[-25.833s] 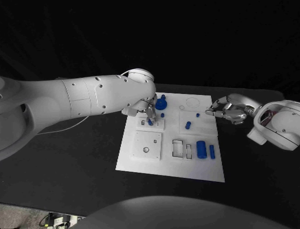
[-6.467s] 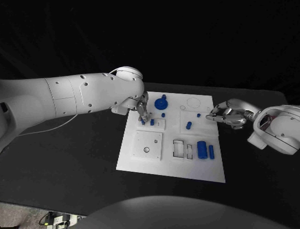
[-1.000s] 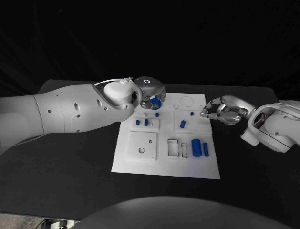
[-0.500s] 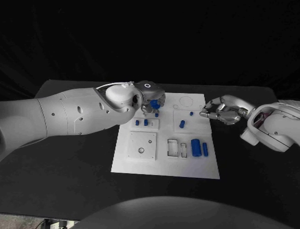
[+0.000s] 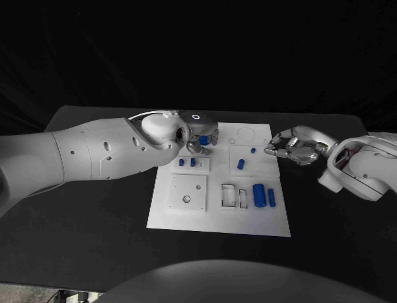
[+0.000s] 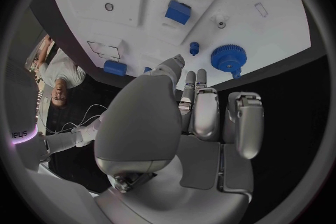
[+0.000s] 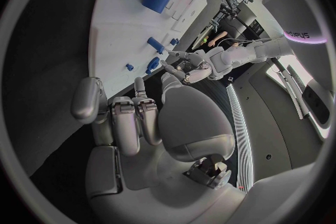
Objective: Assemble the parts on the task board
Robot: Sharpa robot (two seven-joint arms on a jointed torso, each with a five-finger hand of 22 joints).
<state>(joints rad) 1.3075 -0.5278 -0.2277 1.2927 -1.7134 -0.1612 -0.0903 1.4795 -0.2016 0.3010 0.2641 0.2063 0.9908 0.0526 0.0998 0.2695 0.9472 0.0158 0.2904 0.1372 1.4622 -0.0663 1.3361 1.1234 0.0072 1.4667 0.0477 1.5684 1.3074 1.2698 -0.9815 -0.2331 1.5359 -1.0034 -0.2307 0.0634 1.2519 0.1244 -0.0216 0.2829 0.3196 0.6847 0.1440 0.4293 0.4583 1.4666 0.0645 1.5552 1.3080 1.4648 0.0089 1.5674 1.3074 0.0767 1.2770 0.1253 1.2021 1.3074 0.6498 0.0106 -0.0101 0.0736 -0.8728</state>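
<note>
The white task board (image 5: 218,213) lies mid-table. A blue gear (image 5: 204,139) (image 6: 228,57) stands near its far left corner, with a small blue peg (image 6: 194,47) beside it. My left hand (image 5: 194,146) (image 6: 199,115) hovers right over the gear, fingers partly curled, holding nothing. Two short blue pegs (image 5: 187,162) stand in a small oblong plate. A blue piece (image 5: 241,164), a tiny peg (image 5: 252,150), a thick blue cylinder (image 5: 259,194) and a thin one (image 5: 272,197) sit further right. My right hand (image 5: 289,147) (image 7: 136,117) hangs at the board's right edge, fingers curled in on nothing.
A square plate with a round hole (image 5: 188,191) and a slotted plate (image 5: 233,196) lie on the near half of the board. A ring outline (image 5: 247,134) marks the far end. Black table (image 5: 89,214) surrounds the board on all sides.
My left hand has left the two pegs in the small plate and moved up the board to the gear, settling slightly over the last second. The right hand stays put.
</note>
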